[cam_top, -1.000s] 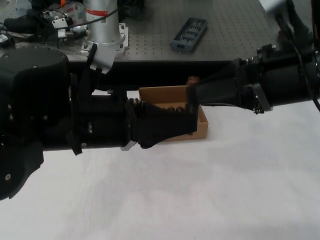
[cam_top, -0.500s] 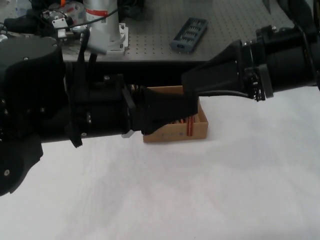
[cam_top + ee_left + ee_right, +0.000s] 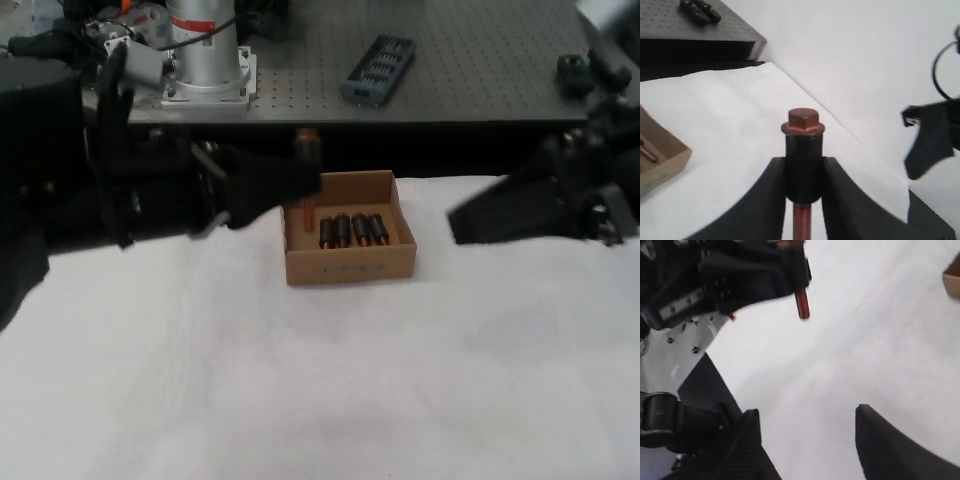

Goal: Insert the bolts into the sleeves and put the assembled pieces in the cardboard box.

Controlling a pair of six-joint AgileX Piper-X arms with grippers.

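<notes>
Cardboard box (image 3: 350,262) sits mid-bench on the white cloth (image 3: 320,390) in the high view, open side up, with four assembled pieces (image 3: 350,230) lying side by side inside. The left gripper (image 3: 303,185) hangs at the box's left rim, closed on a fifth piece held upright, with the bolt (image 3: 308,140) head on top and the shank over the box's left side. Whether the shank touches the box cannot be told. The right gripper (image 3: 462,222) is off to the box's right, apart from it. In front of the box the cloth lies open to the near edge. Behind it the cloth ends at a dark perforated plate (image 3: 470,50) bearing a black ribbed holder (image 3: 378,68).

The left wrist view shows the grip itself. Both fingers clamp the black sleeve (image 3: 803,150), the copper hex head (image 3: 803,121) is seated on one end, and the threaded shank leaves the other end between the fingers. A corner of the box (image 3: 662,160) shows nearby, and the right gripper (image 3: 930,142) is farther off across bare cloth.

The right wrist view settles what the high view leaves unclear — the right gripper (image 3: 807,410) stands wide apart with only bare cloth between its fingers. Farther off, the left gripper (image 3: 785,270) shows the shank end (image 3: 802,305) clear of the cloth, and a box corner (image 3: 954,280) sits at the frame's edge.
</notes>
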